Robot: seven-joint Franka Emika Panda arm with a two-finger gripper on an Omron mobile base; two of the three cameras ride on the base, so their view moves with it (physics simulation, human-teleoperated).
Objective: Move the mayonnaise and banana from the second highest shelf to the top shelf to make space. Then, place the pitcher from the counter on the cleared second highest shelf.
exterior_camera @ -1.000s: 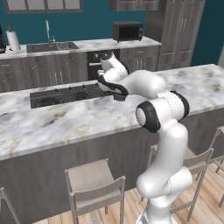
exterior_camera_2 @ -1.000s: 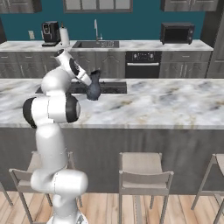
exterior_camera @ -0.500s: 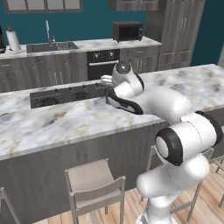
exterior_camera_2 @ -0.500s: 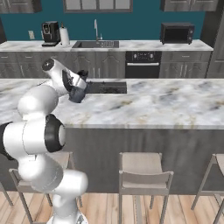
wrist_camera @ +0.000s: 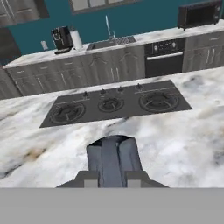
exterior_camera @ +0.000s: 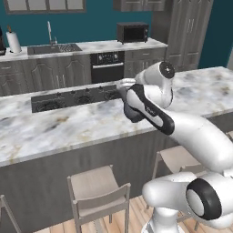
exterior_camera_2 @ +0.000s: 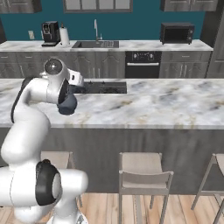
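My gripper is shut on the dark slate-grey pitcher, which hangs just above the marbled counter near its front edge. From the left base view the pitcher is partly hidden behind my forearm, below the gripper. The hand view looks down on the pitcher, clamped in the gripper, with the counter and its black cooktop beyond. The mayonnaise, the banana, the second highest shelf and the top shelf are out of view.
Stools stand along the counter's near side. A back counter carries a sink with faucet, a coffee machine, a paper towel roll and a microwave; an oven sits below.
The arm has swung back toward the base, carrying the pitcher from beside the cooktop toward the counter's near edge.
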